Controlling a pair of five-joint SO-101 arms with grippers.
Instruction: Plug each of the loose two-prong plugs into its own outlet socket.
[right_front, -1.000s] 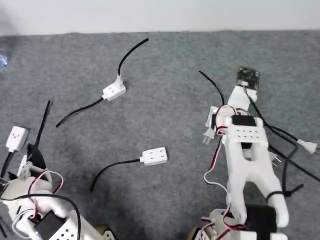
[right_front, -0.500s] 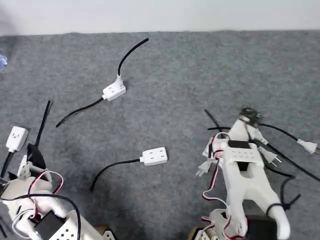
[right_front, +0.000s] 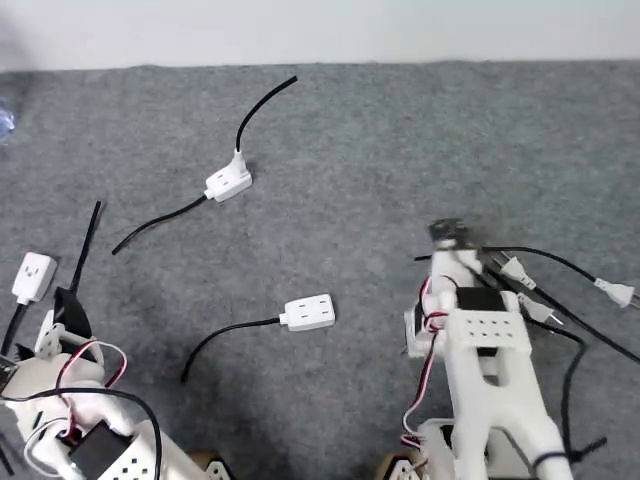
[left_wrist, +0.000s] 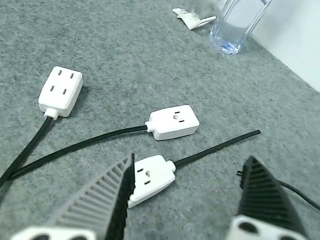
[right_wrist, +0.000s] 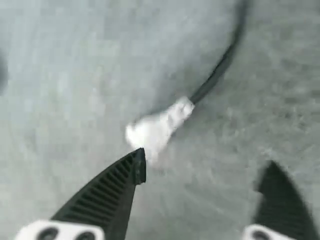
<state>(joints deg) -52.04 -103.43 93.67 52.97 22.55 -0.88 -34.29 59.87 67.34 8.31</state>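
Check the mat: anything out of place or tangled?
Two things. The plug cords beside the right arm cross over each other in a tangle, so lifting one may drag another. A clear bottle and paper scraps sit at the edge of the mat, unrelated to the task.

right arm (right_front: 482, 345) near plug (right_front: 513, 269); outlet socket (right_front: 308, 313) mid-mat; second socket (right_front: 228, 183) farther back

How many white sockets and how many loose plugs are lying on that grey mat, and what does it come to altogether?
Sockets: 5
Plugs: 4
Total: 9
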